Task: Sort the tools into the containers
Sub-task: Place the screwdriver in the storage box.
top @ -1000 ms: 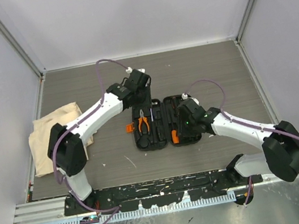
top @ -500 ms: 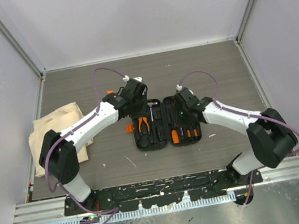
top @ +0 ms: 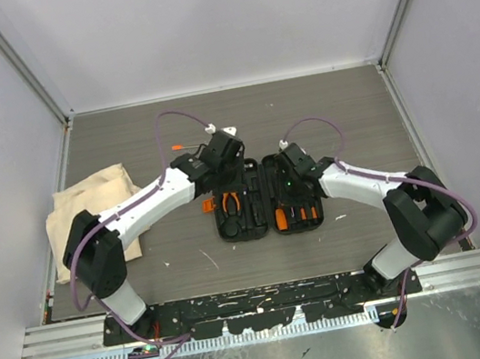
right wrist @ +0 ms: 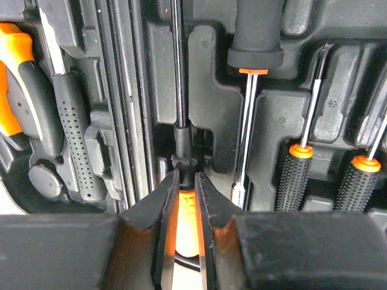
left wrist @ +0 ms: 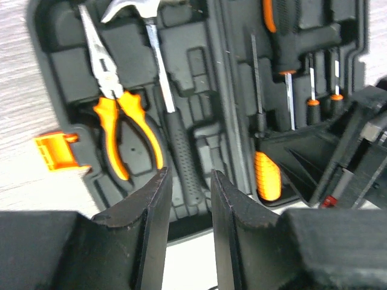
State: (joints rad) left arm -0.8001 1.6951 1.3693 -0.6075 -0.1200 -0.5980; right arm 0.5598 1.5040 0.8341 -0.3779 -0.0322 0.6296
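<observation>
The black tool case lies open mid-table. Its left half holds orange-and-black pliers and a black-handled hammer. Several screwdrivers sit in the right half. My right gripper is part open around the orange handle of one screwdriver, which lies in its slot. My left gripper hovers open over the hammer's handle with nothing between its fingers. A thin orange-tipped driver lies on the table behind the left arm. The beige cloth bag lies at the left.
An orange latch sticks out from the case's left side. A thin pale scratch lies in front of the case. The right gripper's body shows at the right edge of the left wrist view. Enclosure walls stand on three sides.
The right gripper has moved towards the far end of the case's right half and narrowed its jaws around the orange handle. The left gripper came nearer, over the case's left half.
</observation>
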